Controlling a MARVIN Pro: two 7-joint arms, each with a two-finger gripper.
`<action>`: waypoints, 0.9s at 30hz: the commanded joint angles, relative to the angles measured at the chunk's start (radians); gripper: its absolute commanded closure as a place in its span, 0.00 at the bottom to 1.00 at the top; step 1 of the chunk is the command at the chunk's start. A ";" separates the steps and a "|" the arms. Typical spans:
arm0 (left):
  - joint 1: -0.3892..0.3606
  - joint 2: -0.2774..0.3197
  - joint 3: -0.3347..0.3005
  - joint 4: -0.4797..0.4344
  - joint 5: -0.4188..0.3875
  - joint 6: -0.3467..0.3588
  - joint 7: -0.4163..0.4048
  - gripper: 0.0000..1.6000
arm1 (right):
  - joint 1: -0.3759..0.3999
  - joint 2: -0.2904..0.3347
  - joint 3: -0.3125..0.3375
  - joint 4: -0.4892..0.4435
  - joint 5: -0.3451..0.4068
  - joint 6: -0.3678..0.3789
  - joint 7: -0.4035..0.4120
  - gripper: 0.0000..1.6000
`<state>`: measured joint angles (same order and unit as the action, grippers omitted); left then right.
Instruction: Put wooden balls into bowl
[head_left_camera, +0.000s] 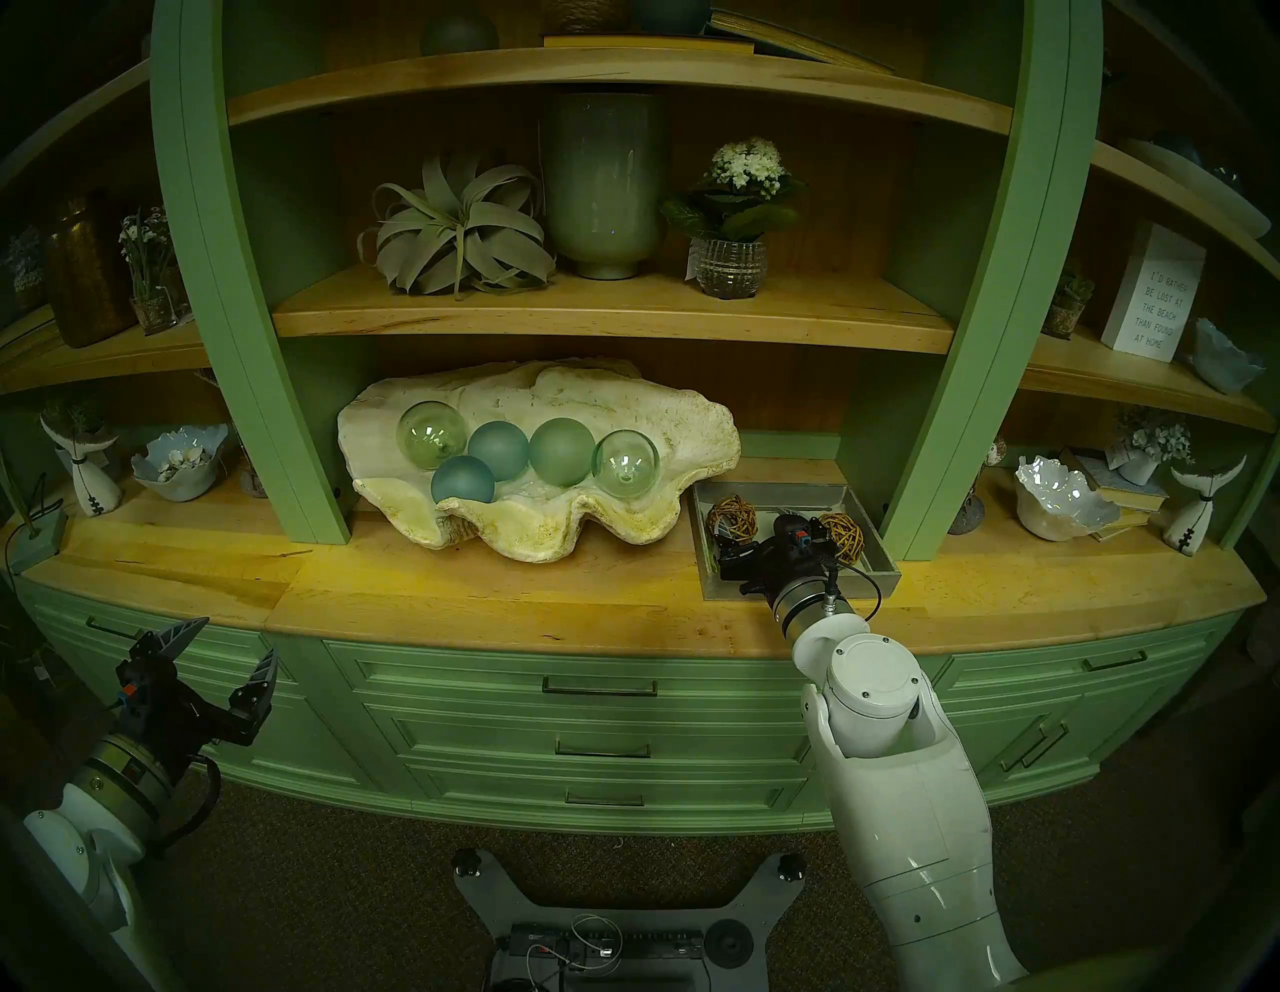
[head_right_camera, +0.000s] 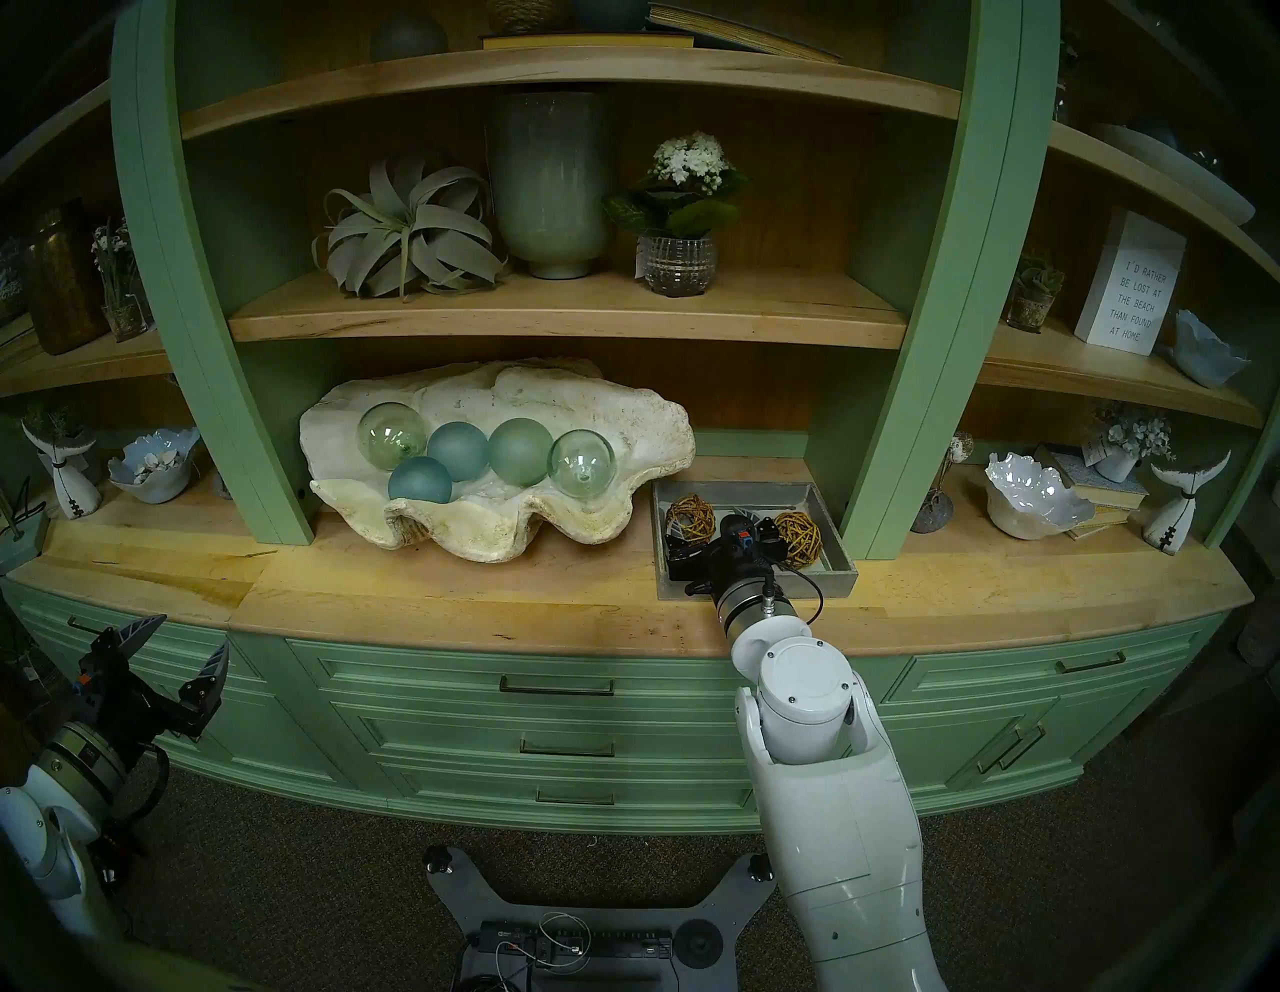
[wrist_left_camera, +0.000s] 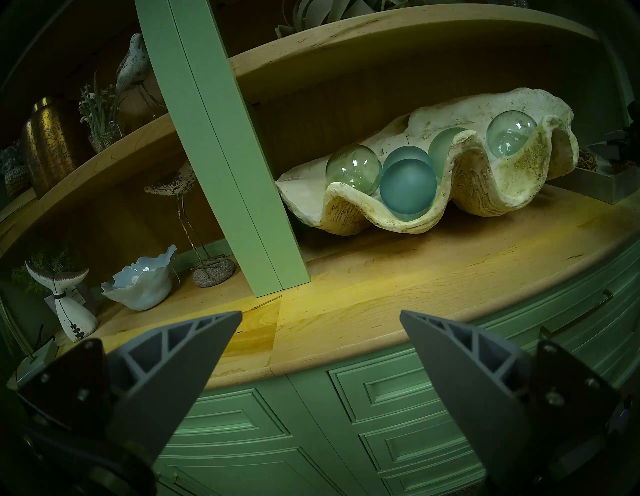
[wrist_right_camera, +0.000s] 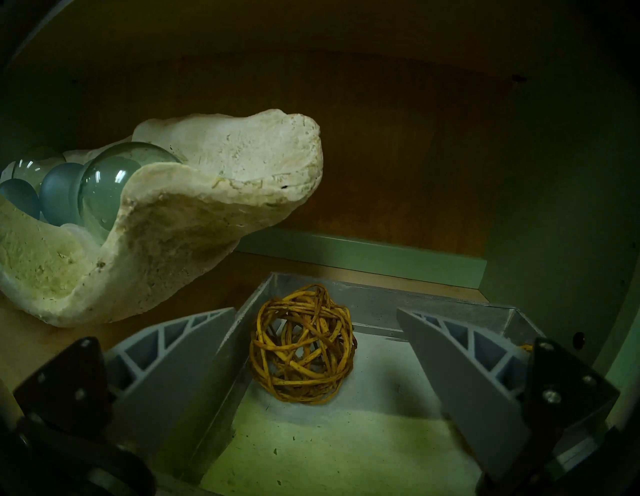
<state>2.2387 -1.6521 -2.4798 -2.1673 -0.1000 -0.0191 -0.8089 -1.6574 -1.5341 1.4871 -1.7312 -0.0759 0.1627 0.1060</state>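
Toward the tabletop's (head_left_camera: 388, 575) right front edge: right claw (wrist_right_camera: 317, 313) spread empty around left rattan ball (wrist_right_camera: 303, 343) in grey tray (wrist_right_camera: 377, 304). Left finger (wrist_right_camera: 194, 350) lies inside the tray wall; shift slightly left before closing. Clam-shell bowl (head_left_camera: 554, 523) sits tabletop centre; second ball (head_left_camera: 846, 537) in the tray's right half; left claw (head_left_camera: 225, 648) open, idle.

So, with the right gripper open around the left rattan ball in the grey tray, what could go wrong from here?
1. The right gripper's left finger stands just inside the grey tray's wall, so lowering may catch the wall and miss the left rattan ball.
2. The openwork ball might deform or slip out.
3. The clam shell already holds five glass spheres; a dropped ball could knock them or bounce out.
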 joint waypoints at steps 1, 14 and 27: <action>-0.004 0.003 0.000 -0.022 -0.005 -0.004 -0.001 0.00 | 0.125 -0.021 -0.002 0.041 -0.013 -0.007 0.014 0.00; -0.004 0.002 -0.001 -0.023 -0.005 -0.004 -0.002 0.00 | 0.209 -0.050 0.013 0.169 -0.028 -0.038 0.044 0.00; -0.003 0.001 -0.001 -0.024 -0.005 -0.003 -0.002 0.00 | 0.267 -0.093 0.042 0.196 0.007 -0.049 0.051 0.00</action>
<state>2.2384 -1.6522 -2.4798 -2.1670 -0.0997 -0.0190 -0.8090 -1.4479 -1.5918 1.5193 -1.4738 -0.0975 0.1296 0.1672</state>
